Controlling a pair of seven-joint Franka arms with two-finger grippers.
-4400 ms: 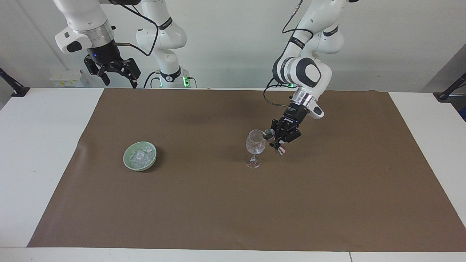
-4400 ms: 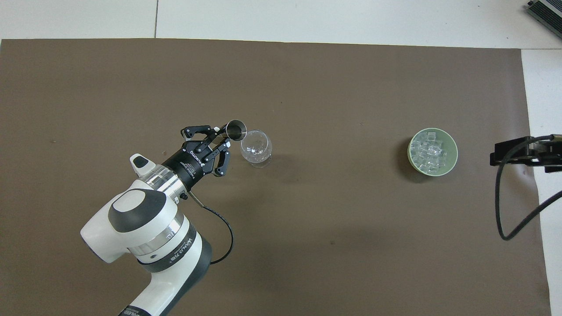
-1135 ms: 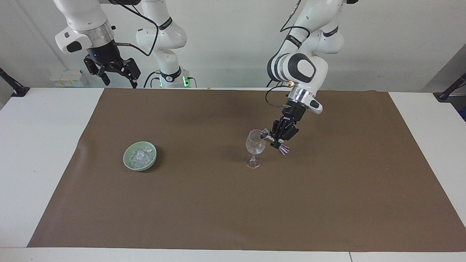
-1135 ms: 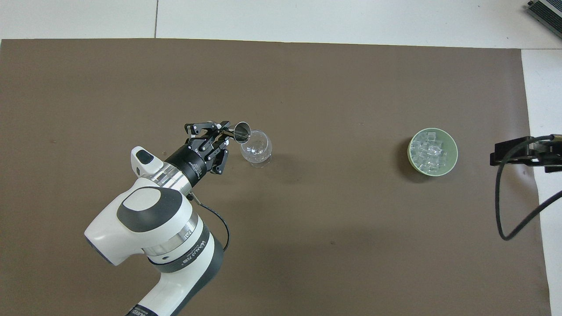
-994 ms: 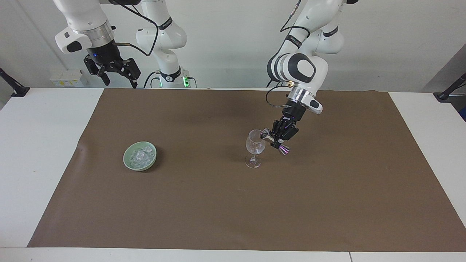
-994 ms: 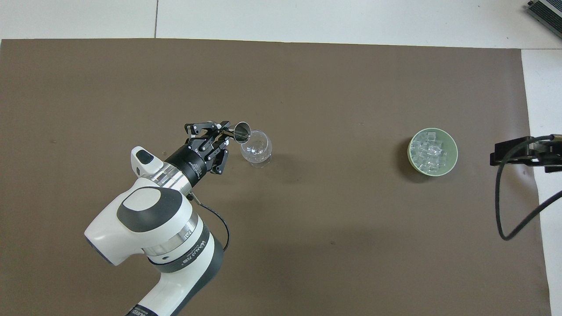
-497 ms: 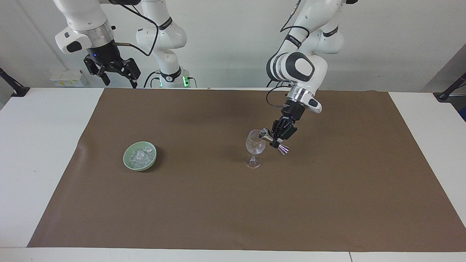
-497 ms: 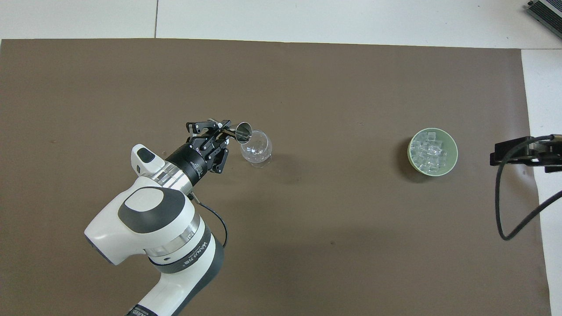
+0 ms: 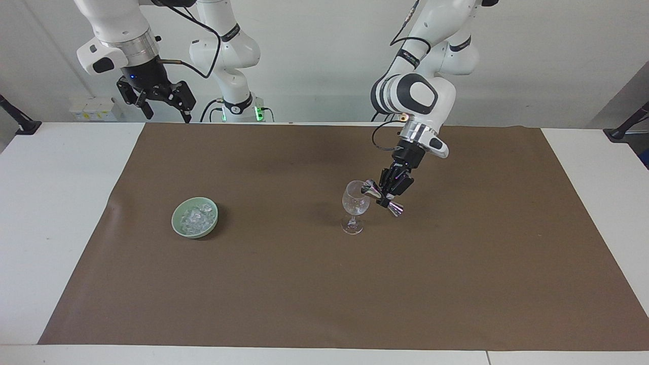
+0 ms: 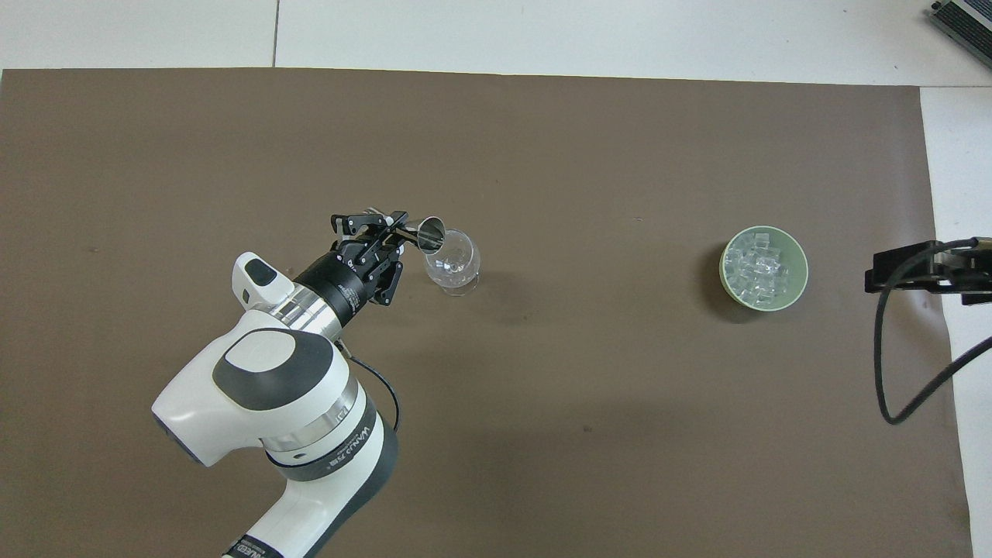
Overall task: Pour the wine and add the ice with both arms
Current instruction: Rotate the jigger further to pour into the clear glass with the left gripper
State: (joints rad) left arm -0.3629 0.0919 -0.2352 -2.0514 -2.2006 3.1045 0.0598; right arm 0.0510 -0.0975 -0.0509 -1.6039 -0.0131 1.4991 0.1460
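The left pincer (image 9: 384, 195), clenched on a steel jigger (image 9: 381, 198), is tipping it over the stemmed glass (image 9: 354, 206) (right pincer (image 9: 156, 104) is waiting, released), while the ice (image 9: 195, 218) is sitting in the green bowl (image 9: 181, 227) toward the right arm's end of the desk (image 9: 61, 203).

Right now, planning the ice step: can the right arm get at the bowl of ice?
Probably yes: the right gripper waits open at its own end; nothing stands over the bowl or ice.

Bright even light is coming from above, throwing soft shadows on the brown mat (image 9: 324, 284), everything staying sharp.
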